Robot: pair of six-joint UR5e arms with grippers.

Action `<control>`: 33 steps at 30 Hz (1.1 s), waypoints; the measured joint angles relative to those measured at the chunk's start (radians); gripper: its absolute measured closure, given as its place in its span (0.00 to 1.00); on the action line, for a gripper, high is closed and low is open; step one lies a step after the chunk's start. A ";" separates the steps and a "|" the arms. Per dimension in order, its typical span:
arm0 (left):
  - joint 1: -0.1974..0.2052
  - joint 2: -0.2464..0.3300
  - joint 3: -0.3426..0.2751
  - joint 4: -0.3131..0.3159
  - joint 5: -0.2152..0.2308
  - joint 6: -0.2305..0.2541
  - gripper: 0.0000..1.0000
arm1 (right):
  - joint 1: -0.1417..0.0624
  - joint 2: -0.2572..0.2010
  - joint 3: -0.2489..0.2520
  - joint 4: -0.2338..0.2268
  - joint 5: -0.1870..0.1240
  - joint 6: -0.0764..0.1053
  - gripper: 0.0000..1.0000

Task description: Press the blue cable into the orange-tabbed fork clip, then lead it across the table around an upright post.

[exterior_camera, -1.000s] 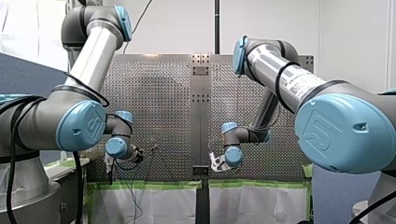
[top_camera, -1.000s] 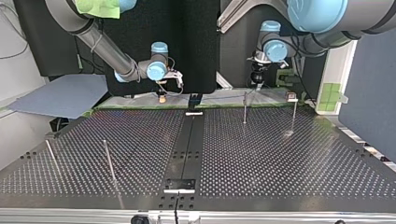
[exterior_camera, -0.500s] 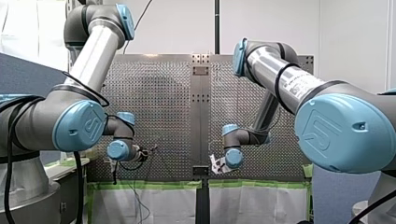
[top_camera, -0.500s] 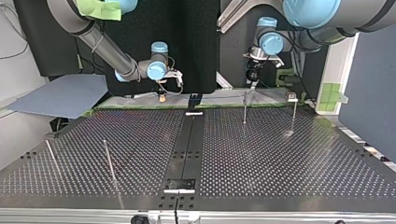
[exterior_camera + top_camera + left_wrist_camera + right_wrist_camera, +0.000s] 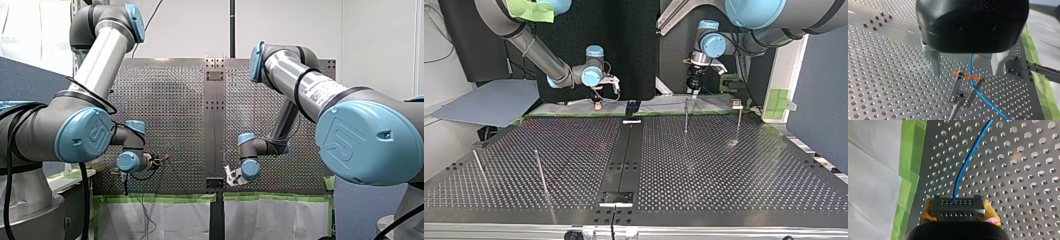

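Observation:
In the left wrist view the orange-tabbed fork clip (image 5: pixel 965 75) stands on its thin stem just below my left gripper (image 5: pixel 967 73). This gripper is open, with one metal finger (image 5: pixel 935 62) on each side of the clip. The blue cable (image 5: pixel 978 92) runs down between the fork's prongs and off along the plate. My right gripper (image 5: pixel 958 203), with yellow pads (image 5: pixel 990 212), is shut on the blue cable (image 5: pixel 965 165), which arcs away ahead of it. In the top view my left gripper (image 5: pixel 693 92) hangs over the clip (image 5: pixel 686 107), and my right gripper (image 5: pixel 597 104) is near the far edge.
Upright posts stand on the perforated table (image 5: pixel 704 165): one beside the clip at the top view's right and two (image 5: pixel 540 170) (image 5: pixel 478 167) at its left. Green tape (image 5: pixel 909 170) lines the table edge by my right gripper. A black centre strip (image 5: pixel 624 150) divides the plate.
My left wrist has turned and shifted a little toward the middle, over the clip. My right arm has stayed where it was, still gripping the cable.

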 joint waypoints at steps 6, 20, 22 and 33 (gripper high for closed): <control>-0.001 0.000 0.000 -0.006 -0.014 0.003 0.00 | 0.000 0.001 -0.002 0.001 -0.001 0.001 1.00; -0.012 0.000 0.000 -0.034 -0.066 0.023 0.00 | -0.004 0.006 -0.002 0.002 -0.009 0.003 1.00; -0.014 0.000 0.000 -0.034 -0.066 0.025 0.00 | -0.005 0.007 -0.002 0.002 -0.009 0.003 1.00; -0.033 0.000 0.000 -0.033 -0.061 0.069 0.00 | -0.005 0.008 -0.004 0.009 -0.009 0.003 1.00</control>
